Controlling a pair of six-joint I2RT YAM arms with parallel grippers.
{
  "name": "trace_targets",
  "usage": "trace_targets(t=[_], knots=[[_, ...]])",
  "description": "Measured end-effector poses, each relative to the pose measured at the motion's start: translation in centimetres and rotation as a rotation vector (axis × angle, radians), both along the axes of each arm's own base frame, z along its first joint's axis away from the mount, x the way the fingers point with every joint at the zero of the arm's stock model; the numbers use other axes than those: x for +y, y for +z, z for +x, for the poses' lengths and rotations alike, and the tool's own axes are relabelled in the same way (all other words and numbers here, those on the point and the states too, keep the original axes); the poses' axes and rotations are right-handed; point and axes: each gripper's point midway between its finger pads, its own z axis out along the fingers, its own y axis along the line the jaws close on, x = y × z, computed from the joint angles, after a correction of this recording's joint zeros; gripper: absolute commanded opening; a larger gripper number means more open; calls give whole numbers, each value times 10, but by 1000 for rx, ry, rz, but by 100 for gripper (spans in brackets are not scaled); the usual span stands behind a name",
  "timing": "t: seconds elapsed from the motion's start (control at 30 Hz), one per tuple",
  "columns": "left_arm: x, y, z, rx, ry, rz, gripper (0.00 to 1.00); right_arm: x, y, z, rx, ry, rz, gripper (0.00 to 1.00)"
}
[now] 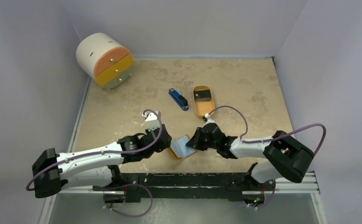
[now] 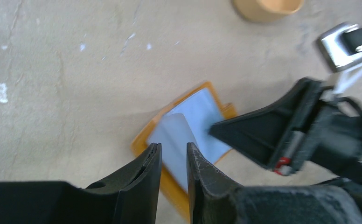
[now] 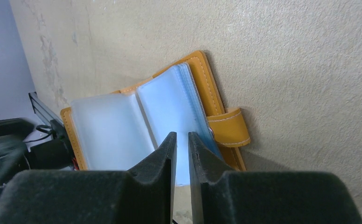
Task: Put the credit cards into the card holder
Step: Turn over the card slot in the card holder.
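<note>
The orange card holder (image 1: 181, 148) lies open near the table's front, its clear sleeves up. It also shows in the left wrist view (image 2: 202, 112) and the right wrist view (image 3: 202, 79), snap strap (image 3: 228, 126) at its right edge. Dark credit cards (image 1: 202, 95) lie in the oval orange tray (image 1: 200, 111), farther back. My left gripper (image 1: 169, 146) (image 2: 173, 144) is at the holder's left edge, jaws nearly shut with nothing between them. My right gripper (image 1: 192, 143) (image 3: 181, 134) is nearly shut and empty, its tips over the right-hand sleeves.
A blue-and-black stapler-like bar (image 1: 178, 99) lies left of the tray. A round white drawer unit (image 1: 104, 59) with orange and yellow drawers stands at the back left. Walls close the table on three sides. The tray's rim (image 2: 268, 7) shows at the top of the left wrist view.
</note>
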Motion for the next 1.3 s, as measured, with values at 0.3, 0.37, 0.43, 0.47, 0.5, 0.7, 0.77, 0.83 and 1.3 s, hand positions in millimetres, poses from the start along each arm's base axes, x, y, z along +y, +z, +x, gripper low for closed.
trace_targets(t=[0.3,0.37,0.43,0.47,0.5,0.7,0.77,0.83,1.3], knots=[[-52,63,16,-66,-38,-211,18,2,0,2,2,-1,-4,17],[-66,58,18,-50,-57,-209,13,2,0,2,1,-3,-6,17],[-84,47,21,-21,-81,-193,11,2,-1,2,1,-4,-7,17],[-91,41,22,-9,-91,-188,11,2,-1,3,2,-4,-7,17],[-96,35,21,4,-101,-185,10,2,-1,3,1,-4,-6,17],[-106,11,18,55,-124,-160,8,4,1,4,-13,-1,8,23],[-107,11,19,55,-121,-164,8,5,2,3,-23,7,22,27],[-106,14,20,48,-110,-173,8,5,4,2,-39,15,37,29],[-35,-9,12,44,66,-87,5,8,9,1,-69,46,65,30]])
